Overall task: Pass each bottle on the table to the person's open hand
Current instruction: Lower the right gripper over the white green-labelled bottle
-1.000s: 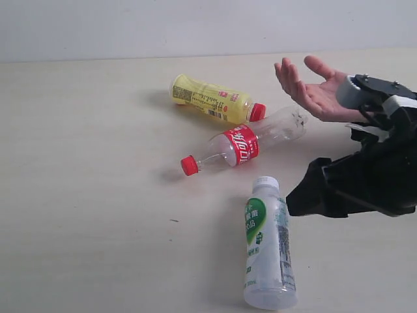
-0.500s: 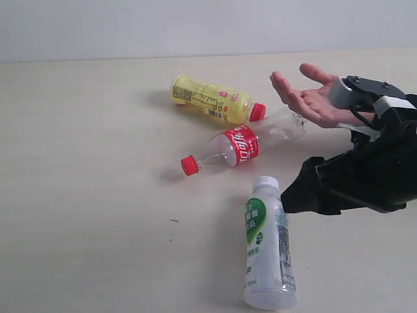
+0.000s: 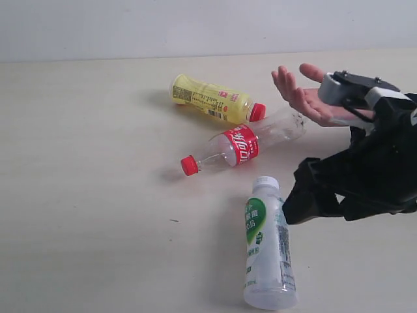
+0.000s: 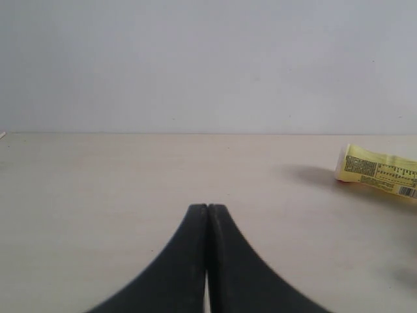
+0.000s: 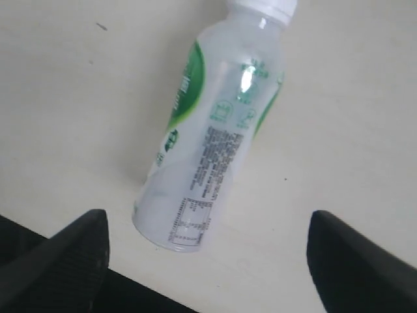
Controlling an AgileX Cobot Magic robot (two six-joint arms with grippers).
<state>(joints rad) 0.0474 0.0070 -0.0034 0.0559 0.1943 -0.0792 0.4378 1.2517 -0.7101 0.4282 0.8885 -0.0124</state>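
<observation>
Three bottles lie on the pale table (image 3: 91, 195): a yellow one with a red cap (image 3: 212, 99), a clear one with a red label and cap (image 3: 242, 145), and a white-green one (image 3: 267, 244) nearest the front. The person's open hand (image 3: 301, 96) hovers palm up at the back right. My right gripper (image 3: 297, 192) is open just right of the white-green bottle's neck. The right wrist view shows that bottle (image 5: 218, 130) beyond the wide-apart fingers of my right gripper (image 5: 207, 222), untouched. My left gripper (image 4: 208, 208) is shut and empty; the yellow bottle (image 4: 378, 173) lies far off.
The right arm's black body (image 3: 378, 163) fills the right edge, just below the person's wrist. A pale wall (image 3: 195, 26) runs behind the table's far edge. Bare tabletop spreads across the left half.
My right arm has edged left, toward the white-green bottle. The person's hand shifted slightly and stays open. The bottles have not moved.
</observation>
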